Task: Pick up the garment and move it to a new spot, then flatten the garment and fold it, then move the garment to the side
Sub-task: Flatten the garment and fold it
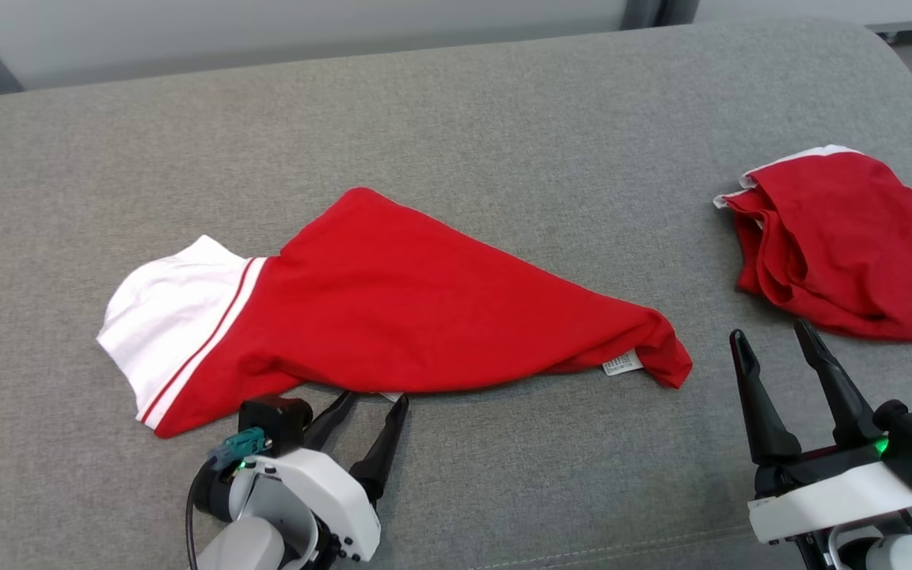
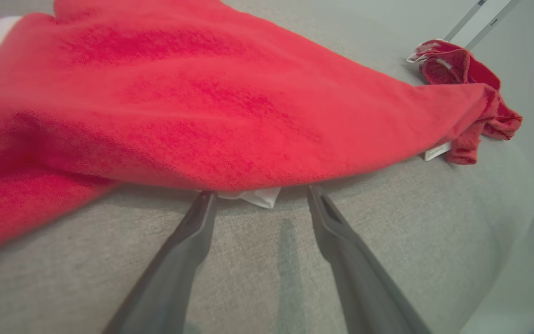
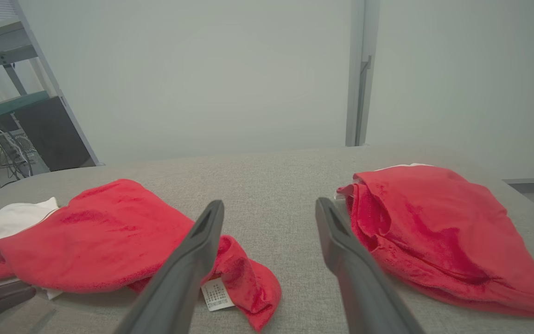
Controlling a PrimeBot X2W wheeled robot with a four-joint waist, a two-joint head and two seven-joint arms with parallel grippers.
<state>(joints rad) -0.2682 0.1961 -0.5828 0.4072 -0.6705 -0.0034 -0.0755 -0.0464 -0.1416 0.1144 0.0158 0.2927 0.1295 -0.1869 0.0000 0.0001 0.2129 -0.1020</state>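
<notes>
A red garment [image 1: 393,309] with a white, red-striped end lies spread in a loose wedge on the grey cushion [image 1: 503,119]. It also shows in the left wrist view [image 2: 202,106] and the right wrist view [image 3: 100,236]. My left gripper [image 1: 374,400] is open, low on the cushion, with its fingertips at the garment's near edge, just under the hem [image 2: 261,192]. It holds nothing. My right gripper [image 1: 769,332] is open and empty above bare cushion, between the garment's right tip and a second red garment [image 3: 269,203].
A second red garment [image 1: 836,237] with white trim lies bunched at the right, near the cushion's right edge [image 3: 424,222]. A white care label [image 1: 621,364] sticks out near the main garment's right tip. A pale wall and a shelf [image 3: 7,106] stand behind.
</notes>
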